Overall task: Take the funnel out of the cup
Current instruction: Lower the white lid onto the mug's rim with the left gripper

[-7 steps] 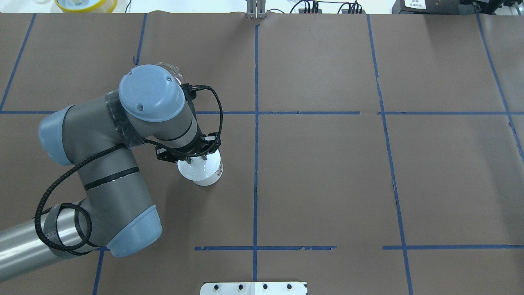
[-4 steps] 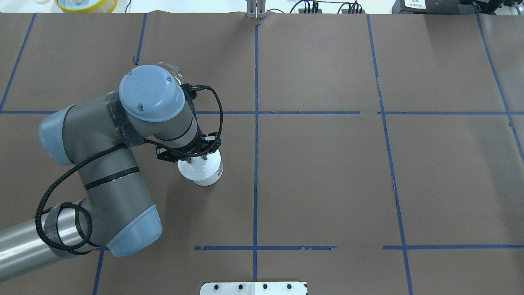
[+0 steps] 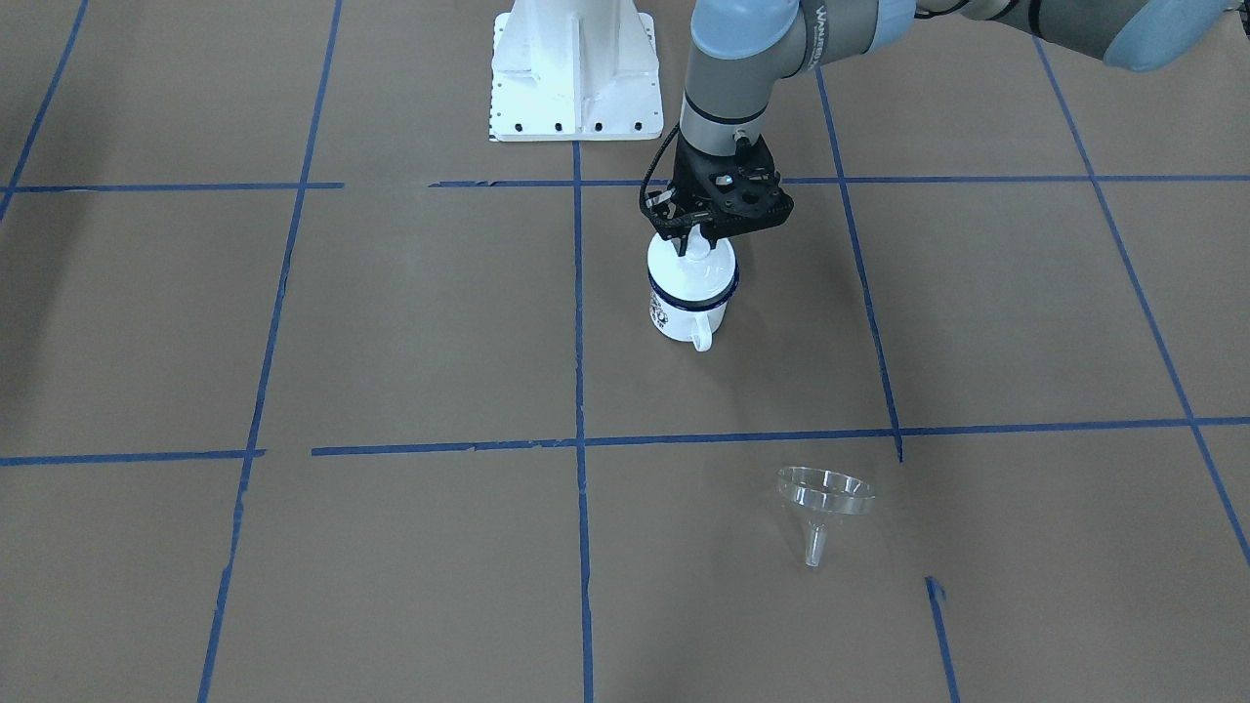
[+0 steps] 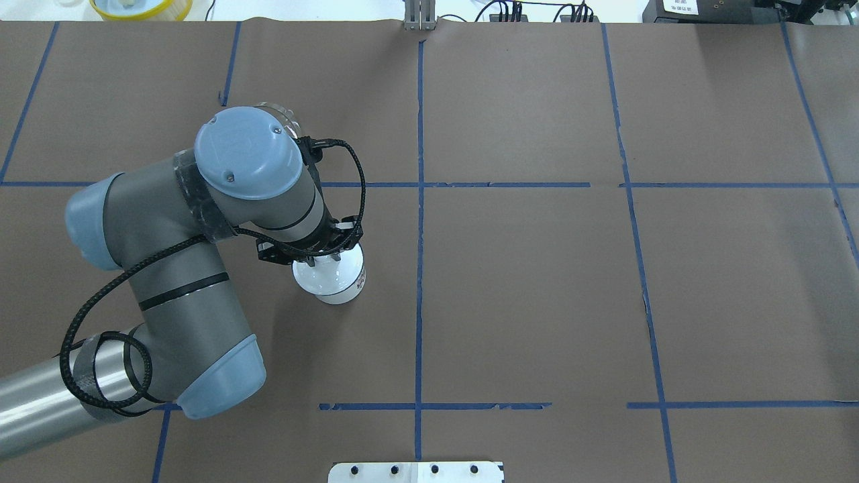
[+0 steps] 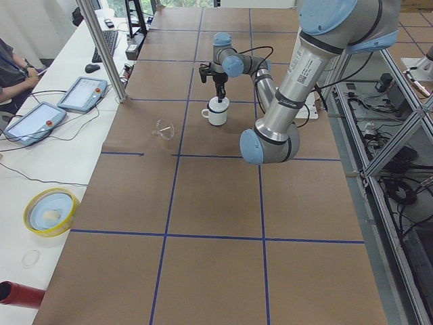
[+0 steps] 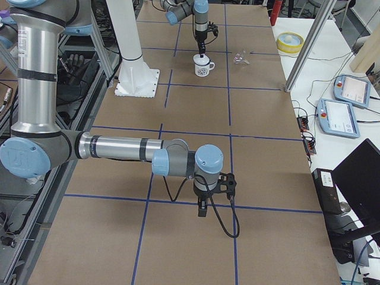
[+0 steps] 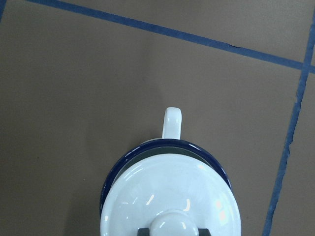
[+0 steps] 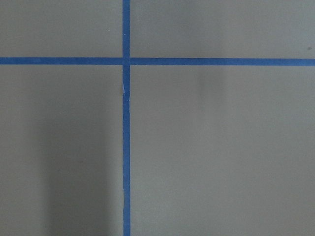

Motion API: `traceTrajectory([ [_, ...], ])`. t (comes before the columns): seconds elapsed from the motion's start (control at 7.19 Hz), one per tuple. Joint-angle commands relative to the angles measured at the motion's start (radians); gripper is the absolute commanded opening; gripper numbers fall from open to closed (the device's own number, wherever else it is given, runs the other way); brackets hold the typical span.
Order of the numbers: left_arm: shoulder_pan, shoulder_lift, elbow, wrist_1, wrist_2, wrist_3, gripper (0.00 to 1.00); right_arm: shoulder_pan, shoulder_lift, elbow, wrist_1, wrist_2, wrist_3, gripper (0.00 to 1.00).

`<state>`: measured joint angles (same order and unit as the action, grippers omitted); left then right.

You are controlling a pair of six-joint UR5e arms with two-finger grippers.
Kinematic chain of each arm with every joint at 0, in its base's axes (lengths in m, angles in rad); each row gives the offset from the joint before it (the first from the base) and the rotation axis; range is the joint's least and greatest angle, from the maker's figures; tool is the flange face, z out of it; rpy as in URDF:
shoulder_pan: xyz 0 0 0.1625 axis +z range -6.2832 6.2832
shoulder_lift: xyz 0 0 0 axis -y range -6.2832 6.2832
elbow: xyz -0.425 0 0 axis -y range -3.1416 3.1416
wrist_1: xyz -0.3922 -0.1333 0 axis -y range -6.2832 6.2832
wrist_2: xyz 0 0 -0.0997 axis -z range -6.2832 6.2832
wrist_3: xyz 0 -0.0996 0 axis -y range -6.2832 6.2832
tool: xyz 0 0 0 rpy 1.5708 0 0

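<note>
The white enamel cup [image 3: 687,310] with a dark blue rim stands upright on the brown table, its handle [image 7: 172,122] pointing away from the robot. A white domed lid [image 3: 695,271] with a knob [image 7: 172,223] sits on it. My left gripper [image 3: 696,241] hangs straight above and is shut on the knob. The clear funnel [image 3: 823,496] lies apart on the table, well beyond the cup on the operators' side; it also shows in the exterior left view [image 5: 163,128]. My right gripper [image 6: 202,209] hovers low over bare table far away; I cannot tell whether it is open or shut.
Blue tape lines [image 4: 419,201] divide the brown paper. The white robot base [image 3: 574,68] stands behind the cup. A yellow-rimmed bowl [image 4: 141,7] sits off the far left corner. Operator tablets [image 5: 81,93] lie on the side bench.
Nothing has visibly moved.
</note>
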<state>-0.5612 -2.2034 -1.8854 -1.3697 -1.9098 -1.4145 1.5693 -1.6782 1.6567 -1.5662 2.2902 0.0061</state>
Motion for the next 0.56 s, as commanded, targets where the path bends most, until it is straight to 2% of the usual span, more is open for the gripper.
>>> traceTrajectory([
  [0.0, 0.001, 0.002, 0.000, 0.000, 0.000, 0.003, 0.00, 0.000, 0.000, 0.000, 0.000, 0.000, 0.000, 1.00],
  [0.42, 0.000, 0.001, -0.006, 0.000, 0.003, 0.005, 0.00, 0.000, 0.000, 0.000, 0.000, 0.000, 0.000, 1.00],
])
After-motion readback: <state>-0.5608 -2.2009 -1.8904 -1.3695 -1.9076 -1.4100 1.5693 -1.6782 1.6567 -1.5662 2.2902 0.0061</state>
